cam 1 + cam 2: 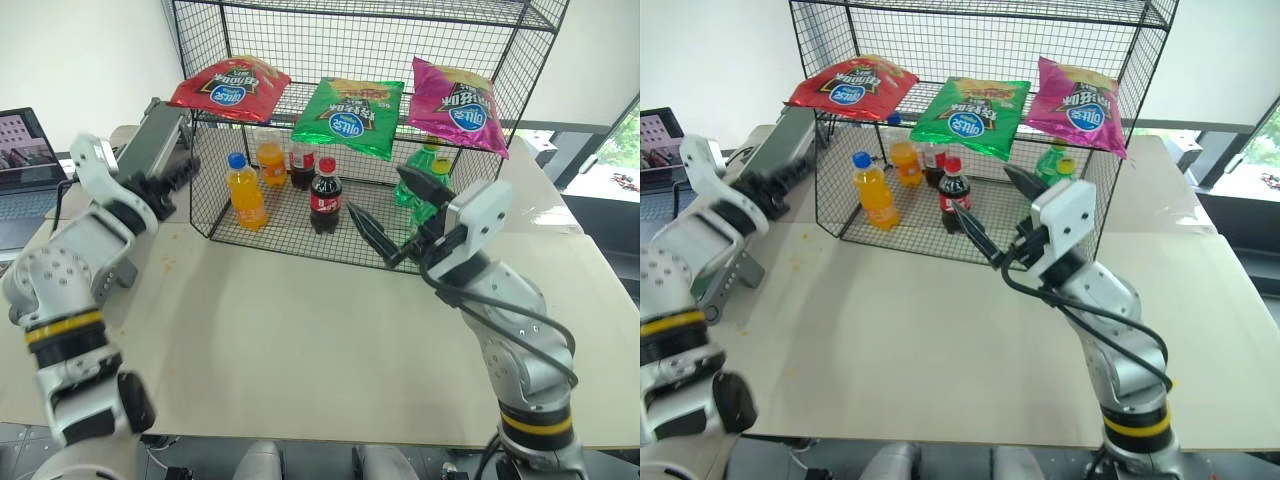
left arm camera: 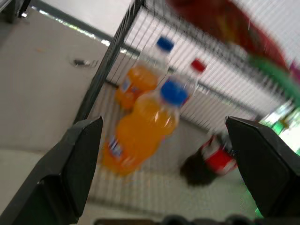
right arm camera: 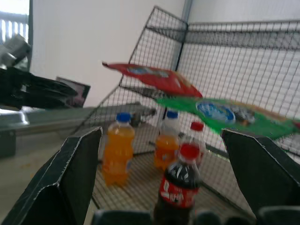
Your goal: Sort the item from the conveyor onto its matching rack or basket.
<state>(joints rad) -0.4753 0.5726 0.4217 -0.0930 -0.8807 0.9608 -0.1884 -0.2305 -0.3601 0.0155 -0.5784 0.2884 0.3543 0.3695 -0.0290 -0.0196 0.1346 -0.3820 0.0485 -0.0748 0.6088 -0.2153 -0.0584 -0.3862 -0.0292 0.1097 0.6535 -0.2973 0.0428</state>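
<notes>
The item, a red snack bag (image 1: 230, 88), lies on the left end of the upper shelf of the black wire rack (image 1: 520, 60); it also shows as a red bag (image 3: 150, 77) in the right wrist view. My left gripper (image 1: 185, 172) is open and empty, beside the rack's left edge, below and left of the red bag and just in front of the conveyor's grey end (image 1: 150, 135). Its fingers (image 2: 70, 173) stand wide apart. My right gripper (image 1: 374, 187) is open and empty, raised in front of the rack's lower shelf.
A green bag (image 1: 350, 115) and a magenta bag (image 1: 455, 105) lie beside the red one. The lower shelf holds orange bottles (image 1: 245, 192), cola bottles (image 1: 325, 195) and green bottles (image 1: 430, 175). A laptop (image 1: 25, 160) sits at the far left on the beige table (image 1: 300, 330).
</notes>
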